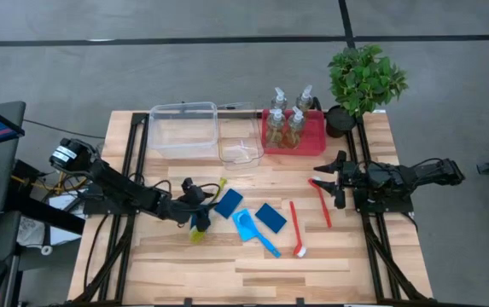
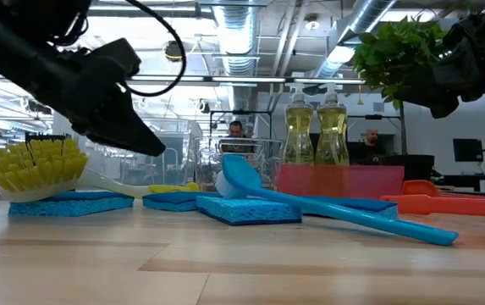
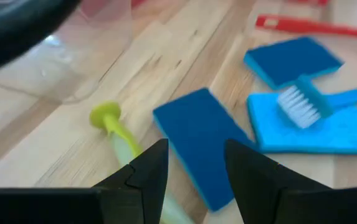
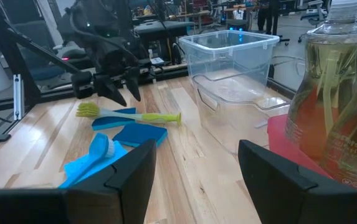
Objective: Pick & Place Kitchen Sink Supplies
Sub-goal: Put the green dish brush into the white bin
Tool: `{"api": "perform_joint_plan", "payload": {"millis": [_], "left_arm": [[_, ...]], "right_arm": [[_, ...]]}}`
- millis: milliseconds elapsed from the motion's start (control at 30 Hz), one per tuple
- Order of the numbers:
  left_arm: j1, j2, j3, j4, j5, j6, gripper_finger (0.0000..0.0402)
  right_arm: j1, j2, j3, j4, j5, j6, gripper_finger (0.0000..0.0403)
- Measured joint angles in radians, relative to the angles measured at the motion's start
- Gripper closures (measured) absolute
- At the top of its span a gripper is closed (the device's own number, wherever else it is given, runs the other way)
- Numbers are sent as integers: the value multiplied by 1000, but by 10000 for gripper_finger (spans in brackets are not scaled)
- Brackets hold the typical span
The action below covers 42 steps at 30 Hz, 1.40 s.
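Spanning the tabletop (image 1: 329, 260), we see bare wood toward its near edge. Both clear bins (image 1: 184, 128) and four pump bottles (image 1: 285, 119) crowd the far edge. Our left pincer (image 1: 200, 203) hangs parted above the green brush (image 1: 203, 217), holding nothing; our right pincer (image 1: 336, 179) gapes wide, empty, near the red brushes (image 1: 321, 200).

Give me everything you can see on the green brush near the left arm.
The green brush is slim, plastic-looking, yellow-green, with a bushy yellow bristle head at one end and a round cap at the handle's tip. It lies flat on the wooden table, its head end resting on a blue sponge, beside another blue sponge. The left gripper hovers open just above it, not touching as far as the views show.
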Motion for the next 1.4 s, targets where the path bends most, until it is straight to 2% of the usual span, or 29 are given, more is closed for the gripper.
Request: {"api": "perform_joint_plan", "payload": {"millis": [100,367,533,867,1400], "left_arm": [[0,0,55,-109,1,-36,243],[0,-1,132,-272,1,-129,244],[26,-1,132,-306,45,-180,244],[67,-1,126,-317,94,-183,244],[66,-1,117,-317,106,-189,244]], "right_arm": [[0,0,0,0,0,0,182],[0,0,0,0,0,0,182],[0,0,0,0,0,0,182],[0,0,0,0,0,-1,182],[0,0,0,0,0,-1,182]]}}
